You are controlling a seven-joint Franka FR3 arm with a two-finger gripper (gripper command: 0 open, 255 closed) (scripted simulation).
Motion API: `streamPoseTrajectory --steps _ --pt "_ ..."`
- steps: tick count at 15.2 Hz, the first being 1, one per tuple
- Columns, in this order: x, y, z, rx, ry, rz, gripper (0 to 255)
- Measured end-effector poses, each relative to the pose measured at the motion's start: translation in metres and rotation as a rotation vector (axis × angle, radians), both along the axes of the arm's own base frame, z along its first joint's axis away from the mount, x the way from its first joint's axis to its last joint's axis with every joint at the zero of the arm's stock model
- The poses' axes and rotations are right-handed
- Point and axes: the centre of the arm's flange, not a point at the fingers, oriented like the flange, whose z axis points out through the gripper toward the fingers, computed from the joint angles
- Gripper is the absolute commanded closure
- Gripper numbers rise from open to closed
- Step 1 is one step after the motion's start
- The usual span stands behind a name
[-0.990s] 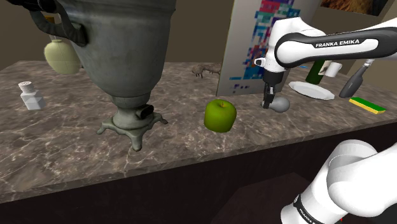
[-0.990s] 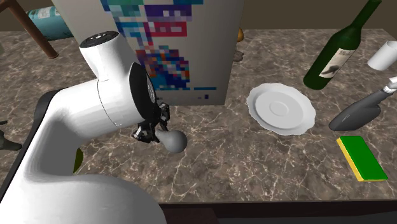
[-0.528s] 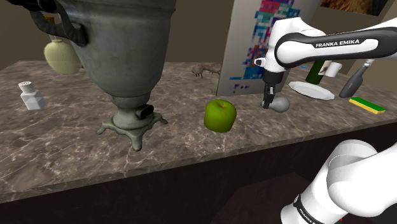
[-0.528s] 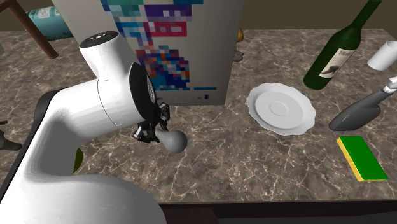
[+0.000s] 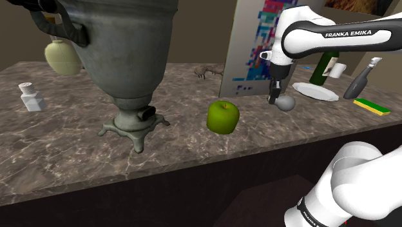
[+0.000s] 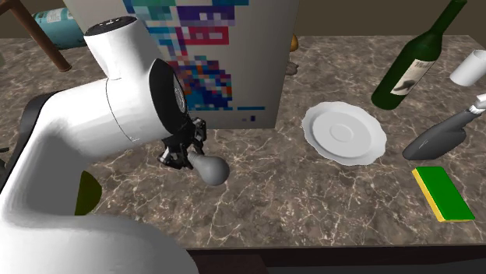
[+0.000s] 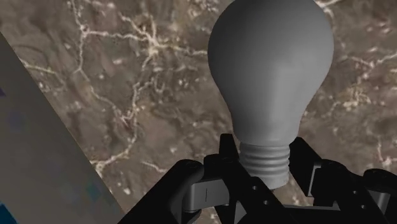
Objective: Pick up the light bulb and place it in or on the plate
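Observation:
A plain grey light bulb (image 5: 286, 102) (image 6: 213, 170) (image 7: 273, 76) hangs just above the brown marble counter (image 5: 77, 138), with my black gripper (image 5: 275, 97) (image 6: 177, 158) (image 7: 267, 181) shut on its screw base. The bulb's round end points away from the hand. A white scalloped plate (image 5: 315, 91) (image 6: 343, 133) lies on the counter, to the right of the bulb in both exterior views, with nothing on it.
A green apple (image 5: 223, 117) sits to the bulb's left in the shoulder view. A tall patterned panel (image 6: 212, 62) stands just behind the gripper. Beyond the plate are a green bottle (image 6: 413, 68), a dark spray bottle and a green-yellow sponge (image 6: 442, 193). A large metal urn (image 5: 129, 58) stands farther left.
The arm has risen and shifted slightly right in the shoulder view, lifting the bulb a little off the counter.

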Motion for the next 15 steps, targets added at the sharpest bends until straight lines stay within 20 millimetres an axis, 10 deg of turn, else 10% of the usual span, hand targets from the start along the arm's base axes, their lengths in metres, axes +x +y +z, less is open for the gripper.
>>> streamPoseTrajectory --steps 11,15 --pt "-0.001 0.000 0.057 0.000 0.000 0.000 255" --pt "-0.002 -0.039 0.061 0.000 0.000 -0.001 255"
